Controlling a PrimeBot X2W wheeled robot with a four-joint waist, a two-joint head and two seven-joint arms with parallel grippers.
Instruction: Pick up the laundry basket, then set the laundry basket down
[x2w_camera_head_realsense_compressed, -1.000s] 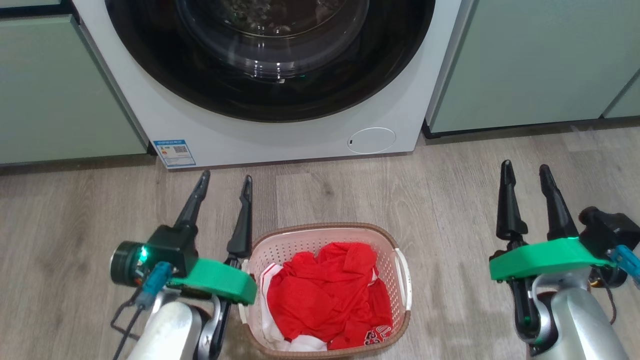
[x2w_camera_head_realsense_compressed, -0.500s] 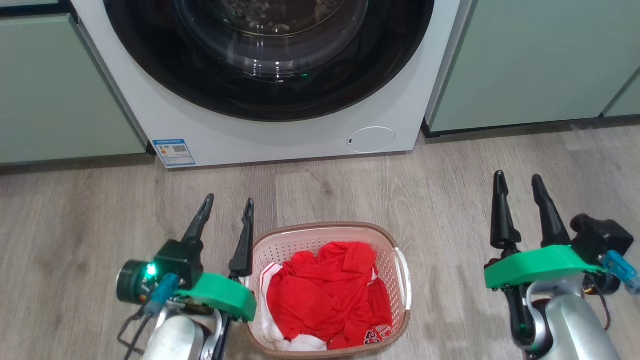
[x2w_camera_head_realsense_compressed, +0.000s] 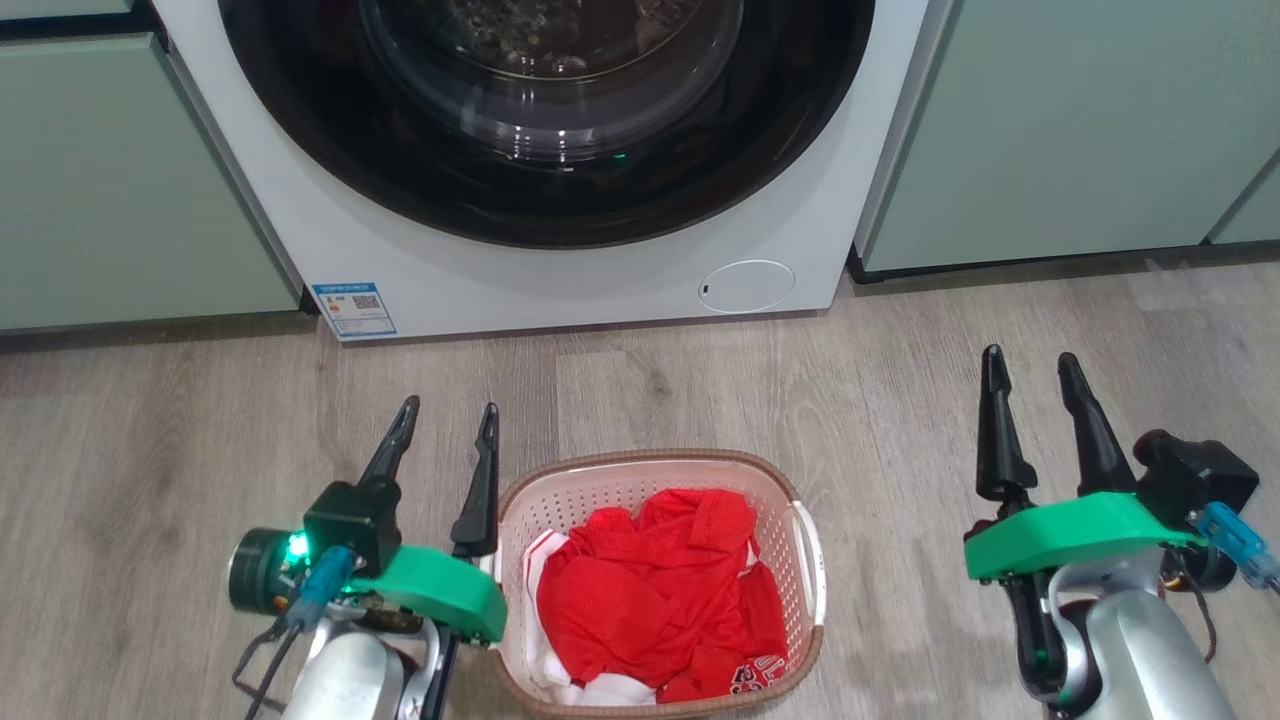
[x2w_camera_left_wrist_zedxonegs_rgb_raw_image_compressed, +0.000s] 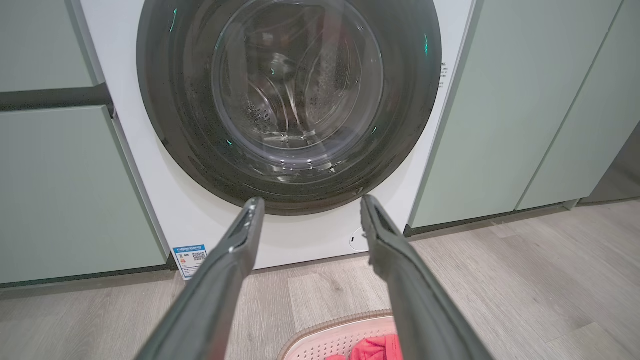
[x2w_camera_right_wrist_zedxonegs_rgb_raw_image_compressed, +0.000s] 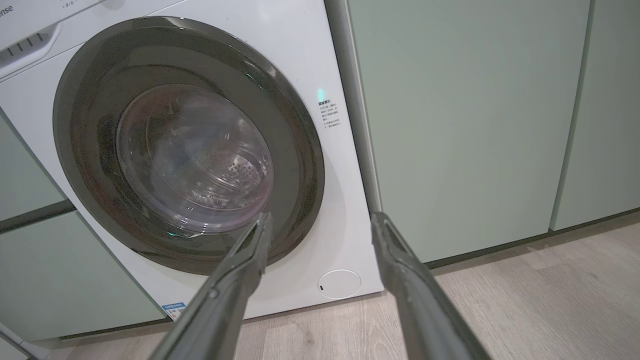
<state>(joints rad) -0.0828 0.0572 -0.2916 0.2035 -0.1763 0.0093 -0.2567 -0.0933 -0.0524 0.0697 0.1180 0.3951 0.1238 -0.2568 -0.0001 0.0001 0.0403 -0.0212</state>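
The laundry basket (x2w_camera_head_realsense_compressed: 600, 482), pale pink perforated plastic with a brown woven rim, stands on the wood floor at the bottom middle of the head view, red and white clothes piled inside. Its far rim (x2w_camera_left_wrist_zedxonegs_rgb_raw_image_compressed: 332, 321) peeks in at the bottom of the left wrist view. My left gripper (x2w_camera_head_realsense_compressed: 446, 414) hangs open just left of the basket, its inner finger close beside the rim. My right gripper (x2w_camera_head_realsense_compressed: 1030, 363) is open well to the right of the basket, apart from its white side handle (x2w_camera_head_realsense_compressed: 810, 565). Both pairs of fingers are empty and point toward the washer.
A white front-loading washing machine (x2w_camera_head_realsense_compressed: 545, 270) with a dark round door stands straight ahead. Pale green cabinets (x2w_camera_head_realsense_compressed: 1060, 130) flank it on both sides. Bare wood floor (x2w_camera_head_realsense_compressed: 700, 390) lies between the basket and the washer.
My left gripper has come down a little, its tips lower in the head view. The camera has shifted slightly. The basket stays in place.
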